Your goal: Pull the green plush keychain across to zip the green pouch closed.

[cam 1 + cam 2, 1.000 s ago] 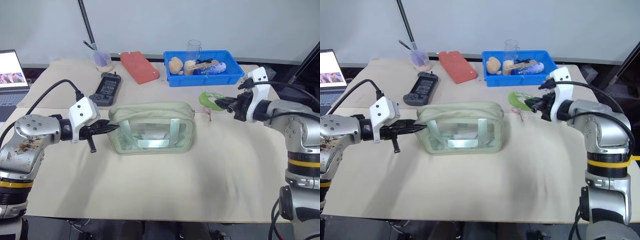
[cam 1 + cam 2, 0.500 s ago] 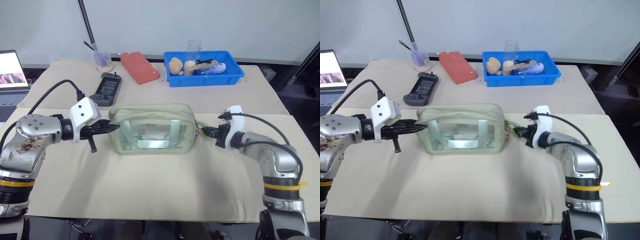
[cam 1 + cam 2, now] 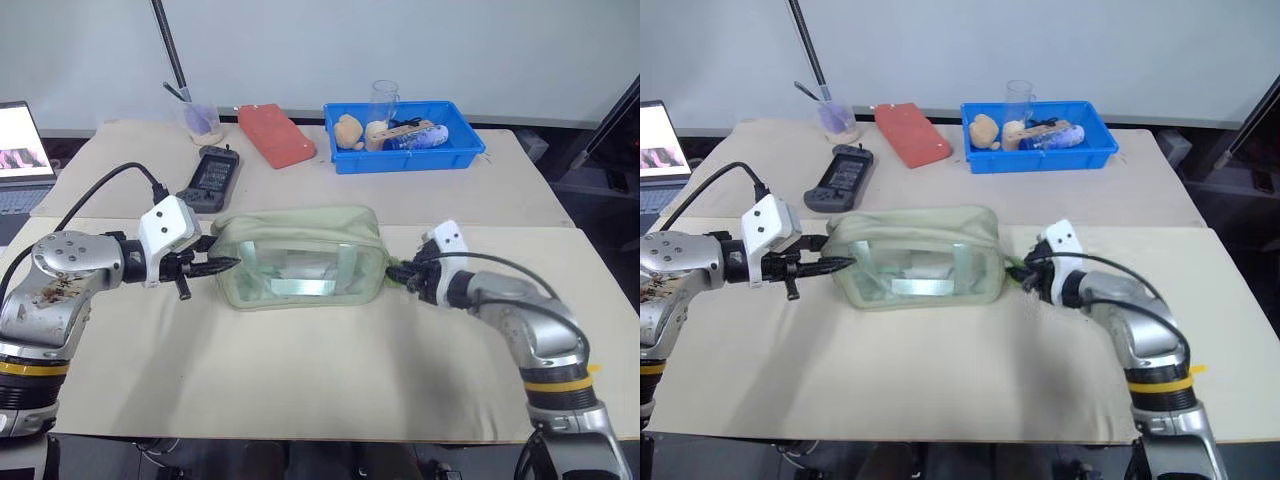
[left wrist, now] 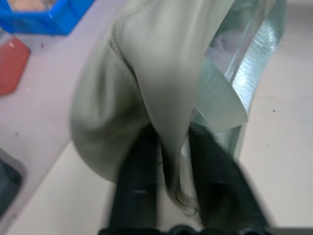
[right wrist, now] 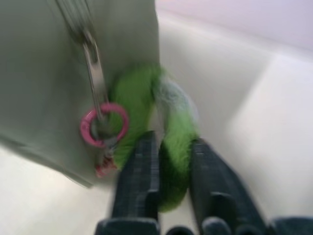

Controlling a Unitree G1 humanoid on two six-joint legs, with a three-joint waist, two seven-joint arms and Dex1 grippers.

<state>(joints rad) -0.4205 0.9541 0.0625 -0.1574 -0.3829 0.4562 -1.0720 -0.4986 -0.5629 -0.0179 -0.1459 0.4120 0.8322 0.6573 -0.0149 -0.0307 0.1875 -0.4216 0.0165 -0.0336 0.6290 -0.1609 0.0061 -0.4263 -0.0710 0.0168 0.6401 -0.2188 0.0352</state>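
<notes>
Right claw (image 5: 168,166) straddling green plush keychain (image 5: 171,132) at green pouch (image 3: 300,250) right end on tabletop (image 3: 300,380); left claw (image 4: 168,161) loosely astride opposite end fabric; zip apparently closed, withdrawal next

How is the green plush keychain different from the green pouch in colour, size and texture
The green plush keychain is bright lime, while the green pouch is pale sage. The keychain is a small fuzzy ring; the pouch is a far larger boxy bag of smooth fabric with clear window sides. The keychain hangs at the pouch's end by a pink ring; the pouch sits on the table. Both are green and soft.
</notes>
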